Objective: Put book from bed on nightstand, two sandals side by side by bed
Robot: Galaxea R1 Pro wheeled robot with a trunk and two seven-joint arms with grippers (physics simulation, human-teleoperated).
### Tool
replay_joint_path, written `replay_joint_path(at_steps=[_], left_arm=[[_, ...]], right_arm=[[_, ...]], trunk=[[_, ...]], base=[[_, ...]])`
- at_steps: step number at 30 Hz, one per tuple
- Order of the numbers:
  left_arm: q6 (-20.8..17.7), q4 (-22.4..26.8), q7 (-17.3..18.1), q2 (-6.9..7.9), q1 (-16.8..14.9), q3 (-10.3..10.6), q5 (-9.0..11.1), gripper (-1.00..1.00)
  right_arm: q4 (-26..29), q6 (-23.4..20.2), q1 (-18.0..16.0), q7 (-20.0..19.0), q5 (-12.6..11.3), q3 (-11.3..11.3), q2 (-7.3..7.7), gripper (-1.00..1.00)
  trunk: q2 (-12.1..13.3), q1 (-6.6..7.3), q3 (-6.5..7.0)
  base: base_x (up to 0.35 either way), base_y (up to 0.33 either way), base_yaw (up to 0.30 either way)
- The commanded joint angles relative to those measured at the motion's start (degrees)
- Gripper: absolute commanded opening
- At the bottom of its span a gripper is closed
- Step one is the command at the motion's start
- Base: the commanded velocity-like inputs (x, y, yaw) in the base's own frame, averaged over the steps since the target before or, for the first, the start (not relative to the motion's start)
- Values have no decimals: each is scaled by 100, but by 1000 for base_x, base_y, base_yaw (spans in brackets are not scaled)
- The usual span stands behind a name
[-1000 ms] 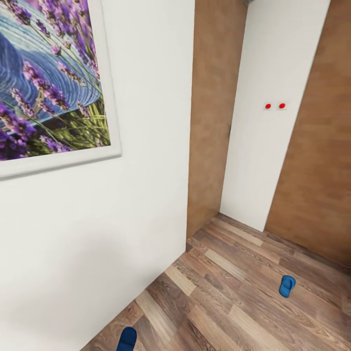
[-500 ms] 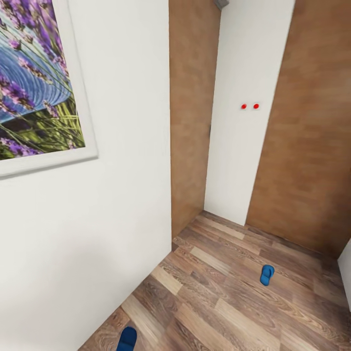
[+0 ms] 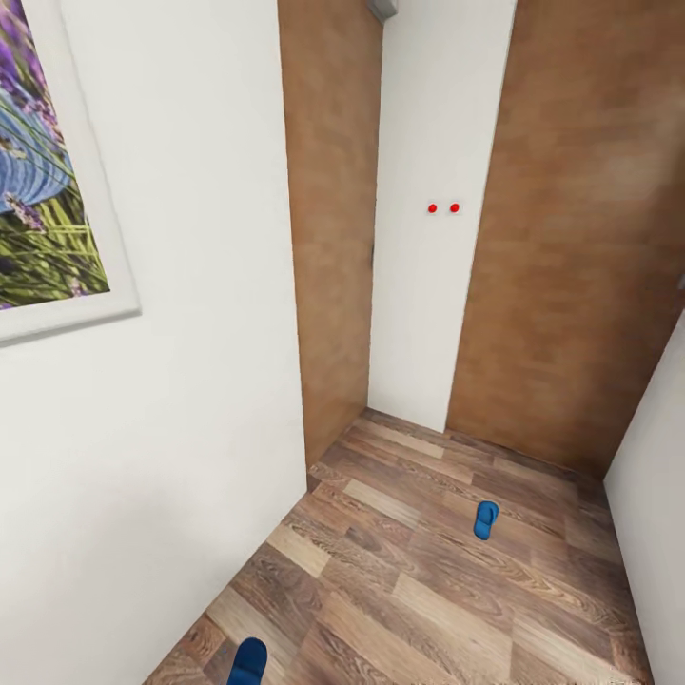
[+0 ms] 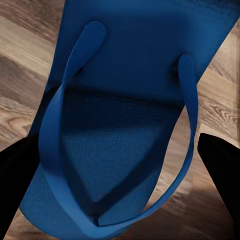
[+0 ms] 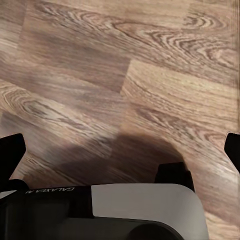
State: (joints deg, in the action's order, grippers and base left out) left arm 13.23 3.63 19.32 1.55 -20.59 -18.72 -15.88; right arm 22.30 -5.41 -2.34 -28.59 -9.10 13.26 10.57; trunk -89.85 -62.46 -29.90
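Left claw (image 4: pixel 120 165) is holding one blue sandal (image 4: pixel 130 110), its dark fingertips (image 4: pixel 17 175) sitting at either side of the sole near the toe end, closed against the strap's sides as far as I can judge. In the head view the tip of this sandal (image 3: pixel 247 661) is showing at the lower edge, over the wood-plank floor (image 3: pixel 400 609). Right claw (image 5: pixel 120 155) is hanging spread wide with nothing between its fingers, over bare planks.

A second sandal (image 3: pixel 485 519) is lying on the floor further in, well apart from the carried one, near the brown wall panel (image 3: pixel 561 285) and the white pillar bearing two red dots (image 3: pixel 442 207). A framed lavender picture (image 3: pixel 43 190) is hanging on the white wall (image 3: pixel 190 381) at the left. Bed, book and nightstand cannot be placed from here.

Judging by this, the robot is travelling with one sandal in hand. To do it well, the left grip should be kept firm and level so the floppy sole is not slipping out, while the free right claw is steered toward the far sandal, coming at it along its length and pinching across the sole.
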Motion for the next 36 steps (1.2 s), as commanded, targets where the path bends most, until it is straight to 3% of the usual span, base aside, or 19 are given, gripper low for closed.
replay_joint_path(at_steps=[1, 12, 24, 36], left_arm=[[22, -2, 19, 2, -1, -50, -56, -100], [22, -2, 19, 1, -5, -53, -56, -100], [22, -2, 19, 2, -5, -53, -56, -100], [22, -2, 19, 3, -6, -52, -56, -100]], right_arm=[[3, -57, -4, -32, -57, 27, -2, 100], [3, -57, -4, -32, -57, 25, -2, 100], [3, -57, -4, -32, -57, 27, -2, 100], [3, -57, -4, -32, -57, 27, -2, 100]], trunk=[[-3, 0, -6], [-3, 0, -6], [-3, 0, -6], [-3, 0, -6]], base=[[0, 0, -241], [0, 7, -241], [54, 194, -241], [3, 10, -239]])
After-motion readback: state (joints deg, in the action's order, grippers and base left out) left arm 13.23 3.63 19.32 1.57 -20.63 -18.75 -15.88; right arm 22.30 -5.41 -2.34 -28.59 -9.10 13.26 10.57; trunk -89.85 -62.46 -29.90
